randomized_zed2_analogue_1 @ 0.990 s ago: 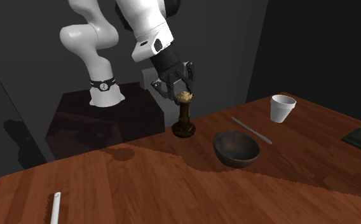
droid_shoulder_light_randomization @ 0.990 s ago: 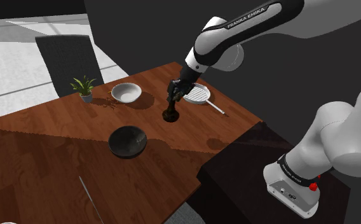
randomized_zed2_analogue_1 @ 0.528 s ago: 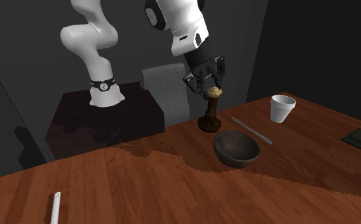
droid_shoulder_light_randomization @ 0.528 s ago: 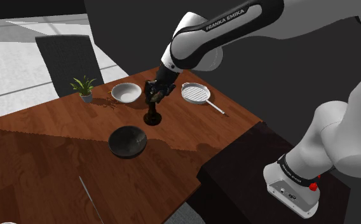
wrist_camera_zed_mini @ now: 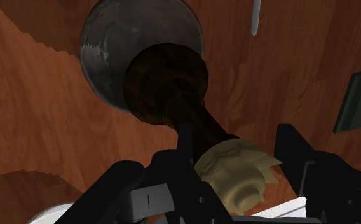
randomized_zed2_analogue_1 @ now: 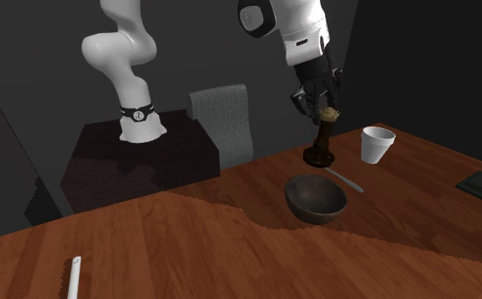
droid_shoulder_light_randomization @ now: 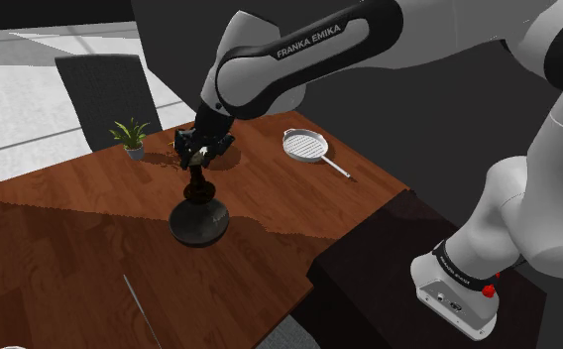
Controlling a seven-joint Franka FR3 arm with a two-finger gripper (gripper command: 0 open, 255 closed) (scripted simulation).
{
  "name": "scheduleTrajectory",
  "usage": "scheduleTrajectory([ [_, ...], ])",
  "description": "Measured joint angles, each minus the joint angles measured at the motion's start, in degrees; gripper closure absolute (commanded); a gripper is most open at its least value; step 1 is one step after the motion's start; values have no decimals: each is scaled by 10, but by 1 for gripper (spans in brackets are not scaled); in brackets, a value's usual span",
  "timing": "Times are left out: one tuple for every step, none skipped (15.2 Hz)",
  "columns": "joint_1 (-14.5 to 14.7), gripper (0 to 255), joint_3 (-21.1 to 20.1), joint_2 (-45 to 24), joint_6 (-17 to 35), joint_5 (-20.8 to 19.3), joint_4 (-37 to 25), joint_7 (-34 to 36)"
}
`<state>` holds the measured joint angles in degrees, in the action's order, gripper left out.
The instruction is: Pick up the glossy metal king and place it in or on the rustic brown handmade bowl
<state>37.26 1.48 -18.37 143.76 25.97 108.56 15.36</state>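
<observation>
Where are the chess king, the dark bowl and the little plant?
king (randomized_zed2_analogue_1: 324, 136), second exterior view, on its dark stem.
bowl (randomized_zed2_analogue_1: 314, 214), second exterior view, on its front wall.
plant (droid_shoulder_light_randomization: 131, 132), shoulder view, on its green leaves.

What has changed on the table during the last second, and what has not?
The gripper, shut on the king throughout, carried it toward the shoulder view's left, from beside the pan to the rim of the dark bowl. Bowl, pan and plant stayed put.
</observation>
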Motion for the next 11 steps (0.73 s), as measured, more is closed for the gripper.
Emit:
scheduleTrajectory([
  [4, 255, 0, -9, -2, -4, -13, 9],
  [5, 255, -1, -19, 0, -4, -21, 9],
  [5, 255, -1, -26, 2, -3, -26, 10],
  [4, 255, -3, -29, 7, -1, -24, 6],
  [5, 255, -4, -34, 13, 2, -23, 4],
  [3, 255, -5, -38, 19, 5, -20, 0],
  [3, 255, -7, -42, 25, 8, -19, -3],
  [3, 255, -8, -46, 31, 10, -16, -6],
  [2, 255, -10, -52, 35, 13, -18, -9],
  [1, 255, -11, -56, 42, 16, -16, -13],
  [0, 255, -13, -61, 47, 19, -15, -16],
])
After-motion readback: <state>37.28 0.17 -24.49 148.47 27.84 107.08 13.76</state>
